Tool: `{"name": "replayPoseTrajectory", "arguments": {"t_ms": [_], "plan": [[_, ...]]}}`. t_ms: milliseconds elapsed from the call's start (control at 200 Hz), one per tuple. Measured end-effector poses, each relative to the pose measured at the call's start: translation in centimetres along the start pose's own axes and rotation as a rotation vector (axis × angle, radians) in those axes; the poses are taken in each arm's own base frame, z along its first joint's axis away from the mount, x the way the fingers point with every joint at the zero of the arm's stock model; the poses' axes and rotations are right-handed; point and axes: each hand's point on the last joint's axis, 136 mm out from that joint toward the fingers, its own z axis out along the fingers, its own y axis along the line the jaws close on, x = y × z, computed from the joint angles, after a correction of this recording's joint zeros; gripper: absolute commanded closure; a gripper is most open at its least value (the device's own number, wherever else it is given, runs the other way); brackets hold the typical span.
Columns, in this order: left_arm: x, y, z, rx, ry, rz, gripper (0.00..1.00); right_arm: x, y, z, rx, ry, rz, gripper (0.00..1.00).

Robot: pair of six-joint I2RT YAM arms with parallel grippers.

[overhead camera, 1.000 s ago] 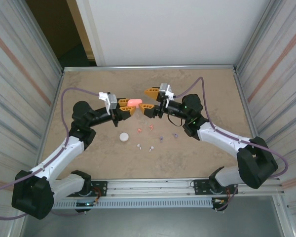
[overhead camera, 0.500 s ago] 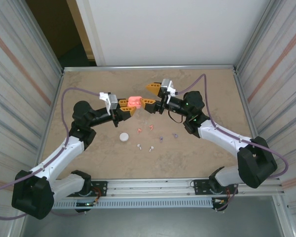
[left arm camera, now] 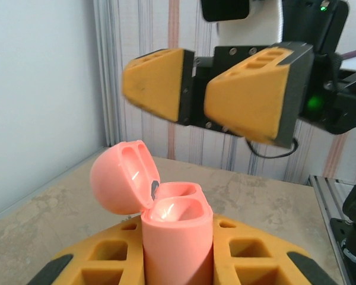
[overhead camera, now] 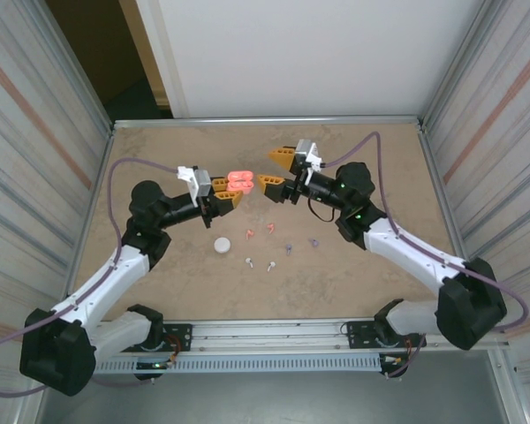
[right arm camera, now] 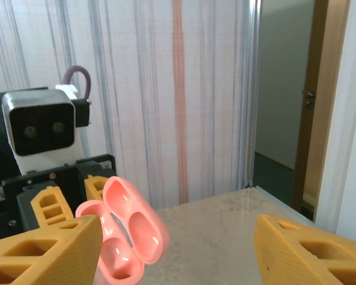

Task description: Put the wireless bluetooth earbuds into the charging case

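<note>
White earbuds (overhead camera: 249, 261) lie nearest the arm bases, low centre of the top view, with the white case (overhead camera: 221, 246) just to their left on the table (overhead camera: 380, 177). Purple earbuds (overhead camera: 288, 248) sit a bit right and further back, and coral earbuds (overhead camera: 247, 234) are beyond the white pair. All six are loose on the surface, none in a case, in the same spots as a second ago.

Past them, mid-frame, the left gripper (overhead camera: 227, 191) is clamped on the coral case (overhead camera: 239, 181), held off the table. The change is that the case lid is now flipped open. It reads as two lobes from above, against one closed lump a second ago. In the left wrist view the body stands upright between the orange fingers (left arm camera: 89, 267), lid hinged over to the left, both wells bare.

The right gripper (overhead camera: 276, 170) was touching the case half a second ago. It has backed off toward the right of the frame and sits near the case but apart from it. Its jaws are spread wide with nothing between them. The right wrist view shows its fingers (right arm camera: 47, 246) at the bottom corners, with the open case between and beyond.
</note>
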Motion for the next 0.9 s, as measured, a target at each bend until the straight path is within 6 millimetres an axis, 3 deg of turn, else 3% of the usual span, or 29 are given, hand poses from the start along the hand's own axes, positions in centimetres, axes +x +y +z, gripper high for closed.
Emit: {"name": "replayPoseTrajectory", "arguments": {"t_ms": [165, 466, 566, 772, 902], "plan": [[-1.3, -0.2, -0.9, -0.047, -0.028, 0.053, 1.00, 1.0, -0.6, -1.9, 0.098, 0.106, 0.065, 0.26], [-1.5, 0.4, -2.2, -0.118, -0.049, 0.084, 1.00, 8.6, -3.2, -4.7, 0.280, 0.387, 0.337, 0.38], [-1.7, 0.5, -2.4, -0.127, -0.053, 0.089, 1.00, 12.0, -3.4, -5.2, 0.312, 0.486, 0.435, 0.43], [-2.2, 0.6, -2.8, -0.137, -0.063, 0.099, 1.00, 21.2, -3.4, -5.9, 0.352, 0.748, 0.666, 0.53], [-2.4, 0.5, -2.9, -0.137, -0.067, 0.103, 1.00, 24.8, -3.3, -5.4, 0.351, 0.861, 0.740, 0.54]]}}
